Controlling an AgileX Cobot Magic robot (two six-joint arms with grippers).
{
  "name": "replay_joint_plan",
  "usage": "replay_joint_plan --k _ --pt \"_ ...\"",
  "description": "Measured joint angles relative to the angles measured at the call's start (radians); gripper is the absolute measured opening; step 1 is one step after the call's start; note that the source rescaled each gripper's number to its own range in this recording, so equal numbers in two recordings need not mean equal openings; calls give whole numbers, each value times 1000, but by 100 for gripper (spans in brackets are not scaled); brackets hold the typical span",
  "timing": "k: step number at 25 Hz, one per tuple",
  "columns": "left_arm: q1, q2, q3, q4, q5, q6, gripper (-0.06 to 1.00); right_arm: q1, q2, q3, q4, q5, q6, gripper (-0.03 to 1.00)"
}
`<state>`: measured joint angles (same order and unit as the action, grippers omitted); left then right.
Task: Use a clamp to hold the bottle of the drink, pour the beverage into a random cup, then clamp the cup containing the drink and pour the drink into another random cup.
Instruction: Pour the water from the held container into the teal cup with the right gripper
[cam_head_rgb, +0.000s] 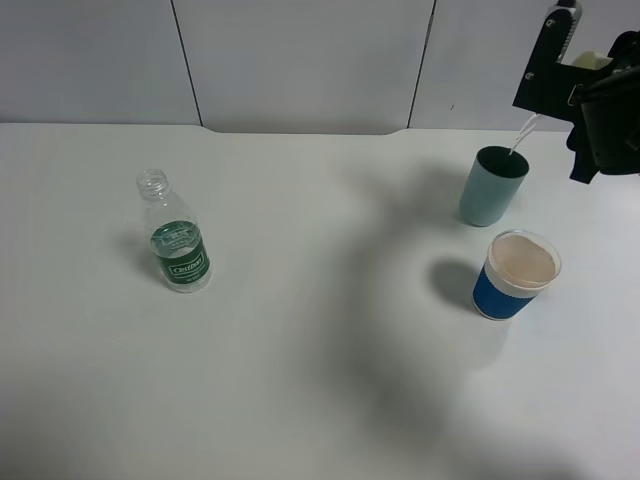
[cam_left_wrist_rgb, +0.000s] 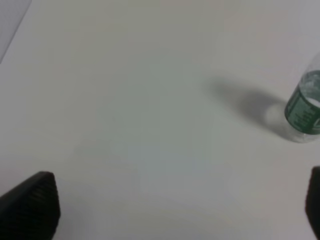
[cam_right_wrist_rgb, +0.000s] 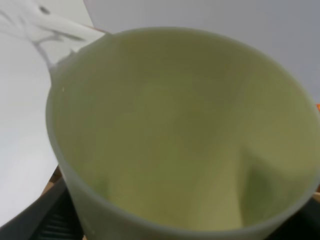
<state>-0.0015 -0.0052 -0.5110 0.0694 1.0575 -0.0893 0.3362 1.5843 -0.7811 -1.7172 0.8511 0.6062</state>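
Observation:
My right gripper (cam_head_rgb: 578, 78), high at the back right, is shut on the pale yellow-green cup (cam_head_rgb: 593, 62) and holds it tilted. A thin stream of clear beverage (cam_head_rgb: 521, 135) falls from its rim into the teal tumbler (cam_head_rgb: 492, 186) just below. In the right wrist view the cup (cam_right_wrist_rgb: 185, 135) fills the picture and the beverage (cam_right_wrist_rgb: 50, 27) runs off its lip. The uncapped bottle (cam_head_rgb: 176, 245) with a green label stands upright at the left. It also shows in the left wrist view (cam_left_wrist_rgb: 305, 110), well apart from my open, empty left gripper (cam_left_wrist_rgb: 175, 215). The left gripper is out of the high view.
A white cup with a blue band (cam_head_rgb: 515, 274) stands just in front of the teal tumbler. The white table (cam_head_rgb: 320, 330) runs back to a grey panelled wall (cam_head_rgb: 300, 60).

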Motion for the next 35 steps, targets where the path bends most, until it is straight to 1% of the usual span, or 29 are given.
replay_joint_plan --k 7,17,18,24,30,32,35 --pt "0 0 0 0 0 0 100 0 0 0 -1 0 -44 0" --pt "0 0 0 0 0 0 100 0 0 0 -4 -9 -146 0" --pt "0 0 0 0 0 0 100 0 0 0 -5 -26 -177 0" --pt "0 0 0 0 0 0 100 0 0 0 -5 -40 -272 0" --pt "0 0 0 0 0 0 100 0 0 0 -7 -45 -351 0" --pt "0 0 0 -1 0 0 100 0 0 -1 -7 -45 -358 0" --pt "0 0 0 -1 0 0 100 0 0 -2 -9 -53 -421 0"
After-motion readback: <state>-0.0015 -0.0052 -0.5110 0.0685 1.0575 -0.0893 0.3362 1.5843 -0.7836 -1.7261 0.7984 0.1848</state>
